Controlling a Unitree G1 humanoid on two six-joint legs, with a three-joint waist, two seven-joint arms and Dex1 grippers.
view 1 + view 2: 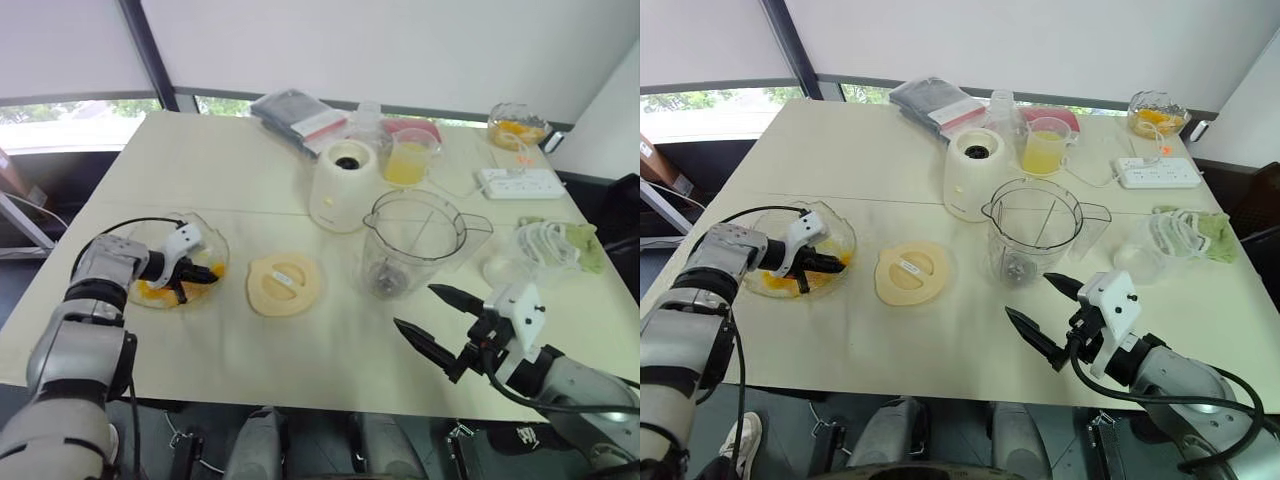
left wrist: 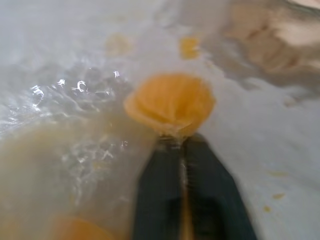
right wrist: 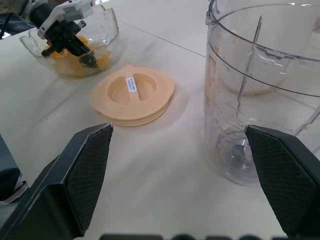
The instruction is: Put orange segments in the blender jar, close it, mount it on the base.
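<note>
Left claw [image 1: 200, 275]: pinching an orange segment [image 2: 170, 104] inside the glass bowl [image 1: 215, 240].
Right claw [image 1: 435, 322]: spread, beside the blender jar [image 1: 415, 245].
Risk: the slippery segment may drop onto the bench [image 1: 230, 160].

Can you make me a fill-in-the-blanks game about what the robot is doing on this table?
1. The left gripper is shut on an orange ____.
2. The right gripper is ____.
3. The flat lid lies between the glass bowl and the blender ____.
4. The base has ____ mounted on it.

Missing words: segment; open; jar; nothing
</note>
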